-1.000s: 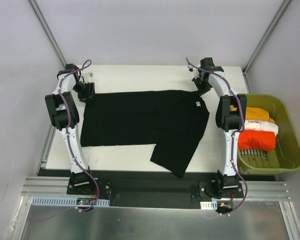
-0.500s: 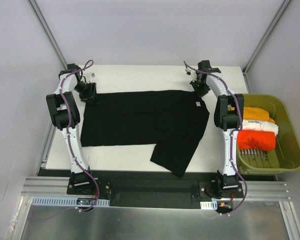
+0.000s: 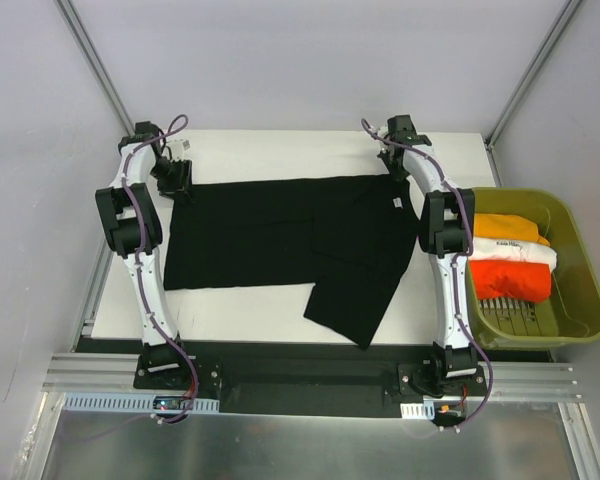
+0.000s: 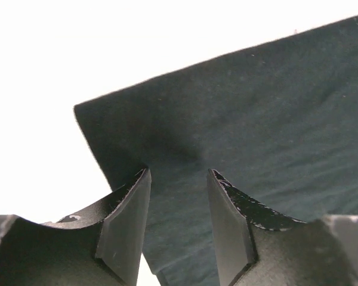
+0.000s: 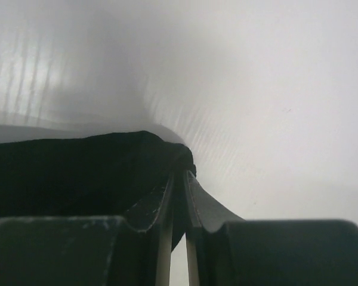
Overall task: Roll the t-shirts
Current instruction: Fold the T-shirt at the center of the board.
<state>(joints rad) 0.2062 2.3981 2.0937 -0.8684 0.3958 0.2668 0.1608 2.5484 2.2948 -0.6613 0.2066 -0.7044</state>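
Vs. a sec ago: my right pincer (image 3: 393,168) has gone back & a bit left, dragging the far right corner of the large black cloth t-shirt (image 3: 280,240) w/ it, so the far hem runs straighter. My left pincer (image 3: 174,180) crept back slightly too.

The shirt lies spread on the white tabletop (image 3: 280,150), one lower flap angled toward the near edge. The pincers sit at its far corners, left on the far left, right on the far right.

Left wrist cam: fingers (image 4: 125,220) partway apart, the black cloth lying flat beneath them, so not pinching it. Right wrist cam: fingers (image 5: 146,208) nearly pressed together on a thin bunch of the cloth's edge.

Only the top cam shows the olive-yellow plastic bin (image 3: 583,270) right of the tabletop, w/ an orange bundle (image 3: 510,226), white bundle (image 3: 515,252) & red-orange bundle (image 3: 510,280) inside. Only the right wrist cam shows the grip.
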